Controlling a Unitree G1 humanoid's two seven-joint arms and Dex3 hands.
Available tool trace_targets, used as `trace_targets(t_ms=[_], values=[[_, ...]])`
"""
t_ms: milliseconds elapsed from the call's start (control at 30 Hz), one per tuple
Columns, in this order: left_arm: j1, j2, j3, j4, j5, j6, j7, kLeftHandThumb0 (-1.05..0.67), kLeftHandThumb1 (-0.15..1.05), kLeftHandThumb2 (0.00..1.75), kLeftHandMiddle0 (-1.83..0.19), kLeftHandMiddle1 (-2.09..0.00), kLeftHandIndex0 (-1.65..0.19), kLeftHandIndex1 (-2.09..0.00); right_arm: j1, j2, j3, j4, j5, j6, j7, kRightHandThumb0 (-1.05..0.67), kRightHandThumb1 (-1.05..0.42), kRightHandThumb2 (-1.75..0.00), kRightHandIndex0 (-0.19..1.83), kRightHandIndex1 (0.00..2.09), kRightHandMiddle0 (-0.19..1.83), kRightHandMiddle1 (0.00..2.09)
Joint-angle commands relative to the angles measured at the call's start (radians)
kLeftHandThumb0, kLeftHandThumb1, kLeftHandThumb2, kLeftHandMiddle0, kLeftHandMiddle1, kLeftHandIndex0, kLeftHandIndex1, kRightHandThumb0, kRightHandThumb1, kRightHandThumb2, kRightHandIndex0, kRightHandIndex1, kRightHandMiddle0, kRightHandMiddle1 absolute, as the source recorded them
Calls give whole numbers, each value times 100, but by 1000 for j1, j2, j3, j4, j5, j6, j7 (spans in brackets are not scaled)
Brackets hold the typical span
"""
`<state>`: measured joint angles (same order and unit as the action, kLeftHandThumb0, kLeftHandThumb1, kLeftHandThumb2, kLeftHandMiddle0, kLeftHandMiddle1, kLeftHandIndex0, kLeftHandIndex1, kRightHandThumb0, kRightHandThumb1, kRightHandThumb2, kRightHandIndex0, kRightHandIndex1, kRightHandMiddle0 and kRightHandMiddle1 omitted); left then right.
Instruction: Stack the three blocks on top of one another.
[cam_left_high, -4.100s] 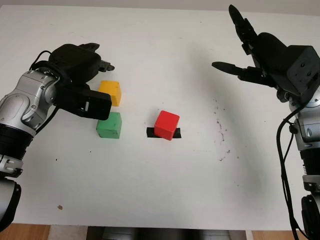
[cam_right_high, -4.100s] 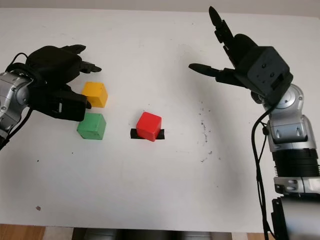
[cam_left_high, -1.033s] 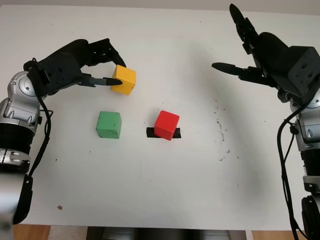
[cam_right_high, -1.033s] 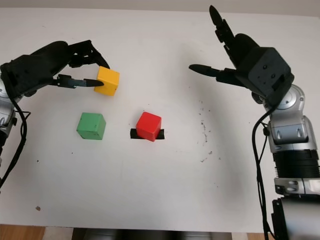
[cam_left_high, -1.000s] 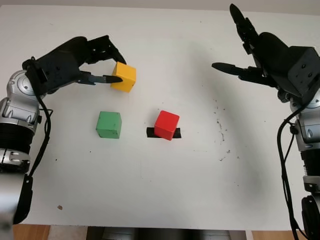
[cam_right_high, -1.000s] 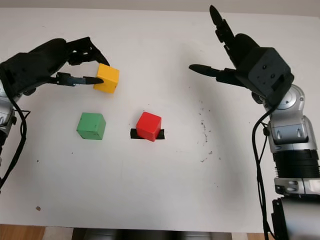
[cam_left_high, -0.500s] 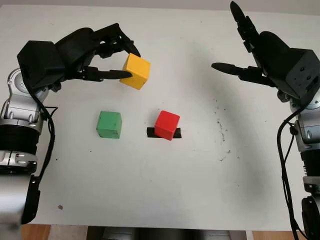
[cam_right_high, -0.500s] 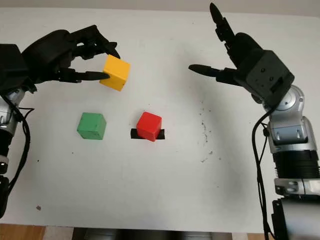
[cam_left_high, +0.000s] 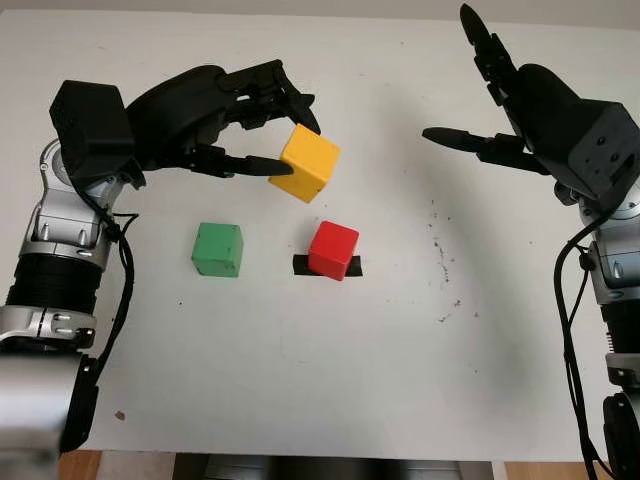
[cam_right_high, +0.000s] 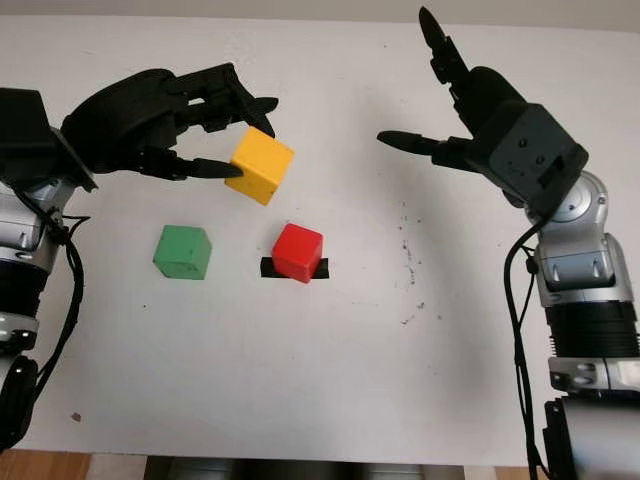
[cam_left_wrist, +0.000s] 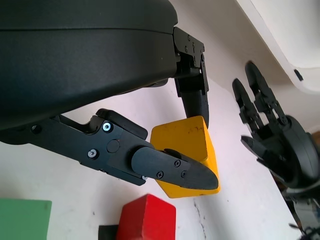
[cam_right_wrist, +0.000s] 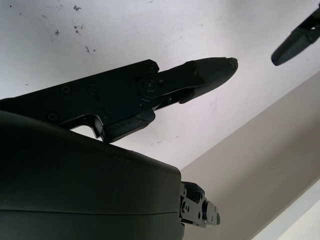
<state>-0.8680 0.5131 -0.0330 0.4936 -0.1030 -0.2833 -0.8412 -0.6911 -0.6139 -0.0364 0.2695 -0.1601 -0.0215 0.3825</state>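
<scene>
No stack yet. The left hand (cam_left_high: 262, 140) grips the yellow block (cam_left_high: 305, 162) in the air, tilted, near above the red block (cam_left_high: 333, 250) (on black tape). The green block (cam_left_high: 218, 249) sits apart on the counter (cam_left_high: 330, 380). The right hand (cam_left_high: 500, 110) hangs open, empty.

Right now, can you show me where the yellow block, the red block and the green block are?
yellow block (cam_left_high: 305, 163), left eye view, on its front face, held by the left hand.
red block (cam_left_high: 333, 249), left eye view, on its top face.
green block (cam_right_high: 182, 252), right eye view, on its top face.
</scene>
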Motion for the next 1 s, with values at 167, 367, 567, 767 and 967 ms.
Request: trace_targets(t_ms=[167, 367, 567, 767, 967], values=[[24, -48, -4, -3, -45, -17, -58, -54, 105, 31, -15, -4, -22, -173, 18, -10, -1, -20, -7, 4, -2, -69, -105, -10, -19, 0, -19, 0], [52, -64, -16, -13, -39, 2, -65, -54, 105, 29, -14, -5, -26, -169, 18, -8, -2, -17, -13, -3, -9, -69, -105, -10, -19, 0, -19, 0], [62, -78, -28, -6, -36, 18, -71, -54, 105, 29, -15, -5, -24, -178, 17, -9, -2, -19, -20, 5, -9, -71, -105, -10, -19, 0, -19, 0], [65, -79, -38, -27, -21, 35, -66, -53, 105, 29, -15, -5, -24, -176, 19, -8, -7, -18, -17, -3, -8, -70, -105, -10, -19, 0, -19, 0], [74, -84, -35, -26, -22, 30, -67, -52, 105, 29, -15, -5, -25, -174, 15, -6, -5, -7, -10, -10, -6, -71, -105, -10, -19, 0, -19, 0]])
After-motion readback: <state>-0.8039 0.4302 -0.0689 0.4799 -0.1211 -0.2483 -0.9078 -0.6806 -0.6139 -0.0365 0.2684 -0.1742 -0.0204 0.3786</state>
